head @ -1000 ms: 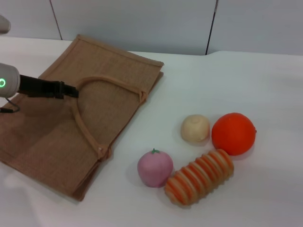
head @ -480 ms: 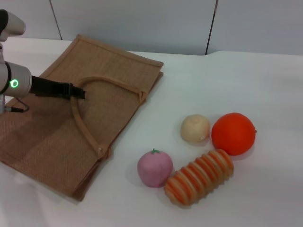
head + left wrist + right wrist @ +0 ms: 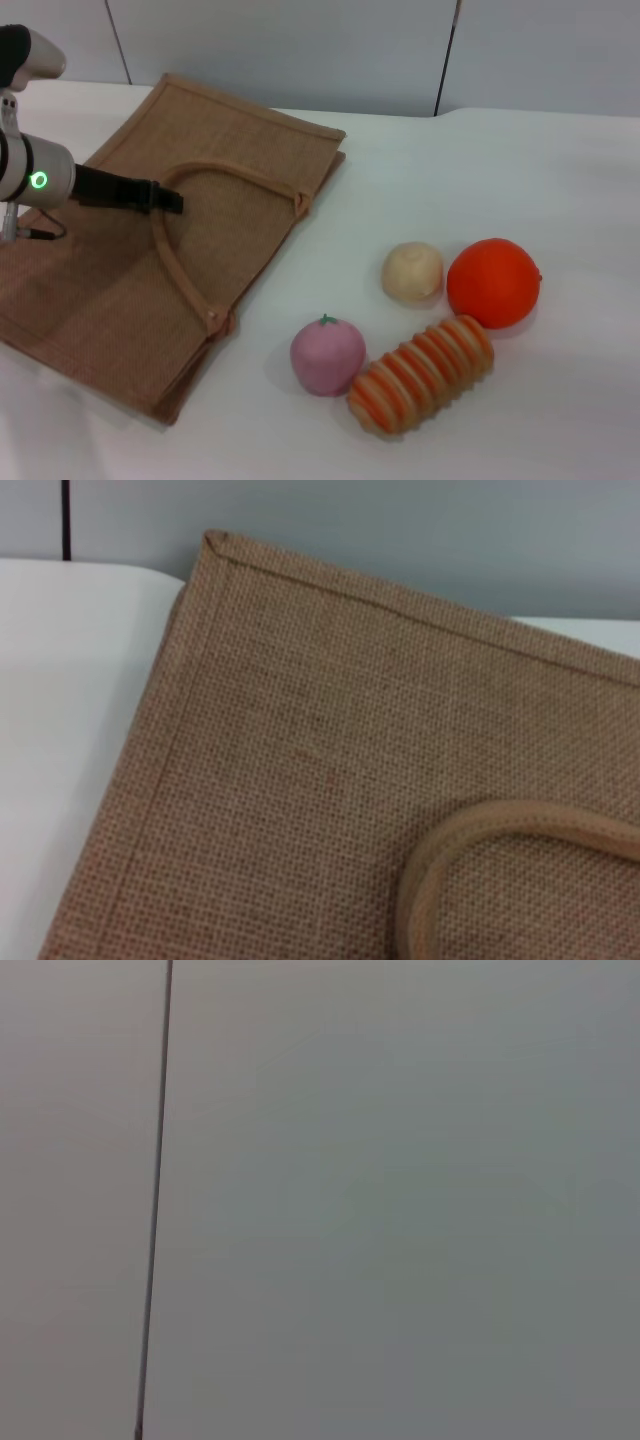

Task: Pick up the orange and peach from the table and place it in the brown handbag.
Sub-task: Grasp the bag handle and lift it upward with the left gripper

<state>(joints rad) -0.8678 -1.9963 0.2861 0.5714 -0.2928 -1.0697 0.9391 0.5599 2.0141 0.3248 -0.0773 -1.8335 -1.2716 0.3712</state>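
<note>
The brown handbag lies flat on the white table at the left, its looped strap handle resting on top. My left gripper reaches in from the left, low over the bag, with its tip at the near end of the strap loop. The left wrist view shows the handbag weave, one corner and part of the strap handle. The orange sits at the right. Nearer the front, between bag and orange, rests the pink peach. The right gripper is out of view.
A pale beige ball lies beside the orange. An orange-and-cream striped ribbed cylinder lies in front of it, touching the peach. A grey wall stands behind the table, and the right wrist view shows only that wall.
My left arm has shifted a little to the right and slightly down over the bag, bringing its tip past the strap loop's near end. The fruits have not moved.
</note>
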